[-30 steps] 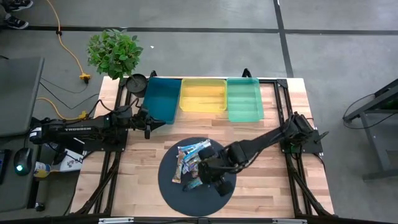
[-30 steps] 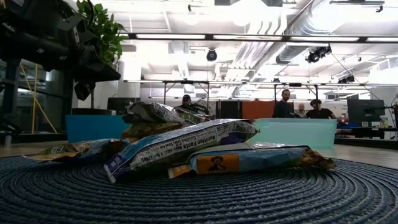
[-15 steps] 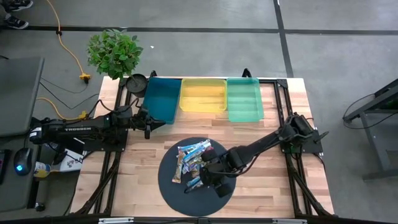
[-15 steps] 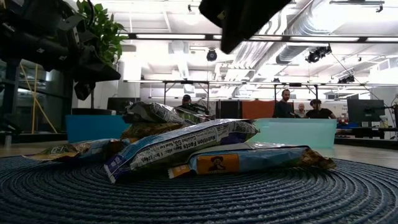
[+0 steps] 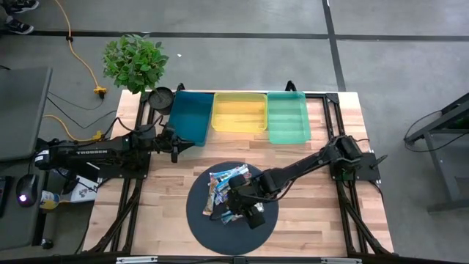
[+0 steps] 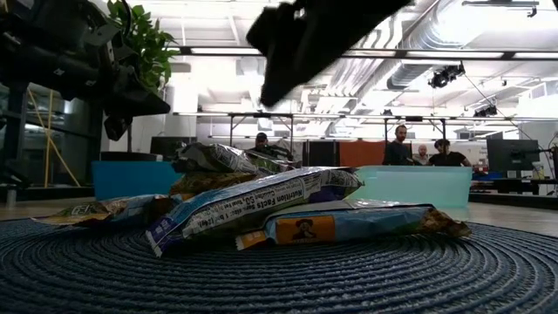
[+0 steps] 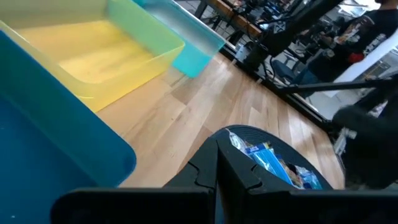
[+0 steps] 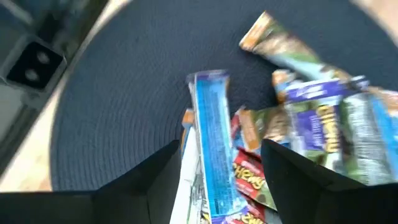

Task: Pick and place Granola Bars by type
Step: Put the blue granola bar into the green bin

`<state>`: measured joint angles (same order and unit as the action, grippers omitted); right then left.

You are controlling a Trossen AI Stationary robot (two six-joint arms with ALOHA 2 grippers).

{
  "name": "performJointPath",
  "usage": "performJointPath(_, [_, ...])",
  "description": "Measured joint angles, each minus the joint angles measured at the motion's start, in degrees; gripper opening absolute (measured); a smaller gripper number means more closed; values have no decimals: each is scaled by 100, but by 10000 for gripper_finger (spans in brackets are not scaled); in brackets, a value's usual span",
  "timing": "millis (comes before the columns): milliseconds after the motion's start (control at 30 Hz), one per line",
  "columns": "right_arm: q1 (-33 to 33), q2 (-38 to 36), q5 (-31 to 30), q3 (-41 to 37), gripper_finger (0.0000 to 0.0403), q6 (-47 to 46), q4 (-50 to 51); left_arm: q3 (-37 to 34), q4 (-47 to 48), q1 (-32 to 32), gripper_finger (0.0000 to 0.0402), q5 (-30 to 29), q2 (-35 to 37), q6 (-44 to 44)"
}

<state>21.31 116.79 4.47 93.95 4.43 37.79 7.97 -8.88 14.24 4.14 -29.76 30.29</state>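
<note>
The bars (image 5: 226,188) lie heaped on a dark round mat (image 5: 201,220) in the middle of the counter (image 5: 308,220), in blue, silver-white and red wrappers. The right claw (image 5: 245,207) hangs over the heap, fingers (image 8: 292,180) apart with a blue bar (image 8: 211,155) between them, nothing gripped. The left claw (image 5: 176,143) waits, closed and empty, beside the blue bin (image 5: 190,117); yellow (image 5: 239,112) and green (image 5: 287,116) bins stand alongside.

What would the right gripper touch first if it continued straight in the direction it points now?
Probably the blue-wrapped bar: it lies lengthwise between the right gripper's open fingers, on the granola bar pile. Depth is unclear.
</note>
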Motion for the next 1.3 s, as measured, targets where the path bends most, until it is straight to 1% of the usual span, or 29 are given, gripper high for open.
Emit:
performJointPath(133, [5, 262, 40, 0, 207, 100, -19, 0, 56, 0, 0, -51, -2, -142])
performJointPath(267, [3, 404, 32, 0, 207, 162, -5, 0, 328, 0, 0, -97, -2, -169])
performJointPath(467, [-32, 436, -245, 2, 207, 355, -69, 0, 711, 0, 0, -85, -2, -168])
performJointPath(667, [-32, 549, -242, 4, 206, 511, -131, 0, 733, 0, 0, -71, 0, -229])
performJointPath(933, [-2, 656, -116, 2, 207, 401, -234, 0, 734, 0, 0, -70, 2, -296])
performJointPath(1067, [111, 696, -91, 2, 206, 326, -197, 0, 732, 0, 0, -70, 2, -296])
performJointPath(1300, [259, 713, -498, 2, 202, 351, -168, 0, 730, 0, 0, -70, 2, -296])
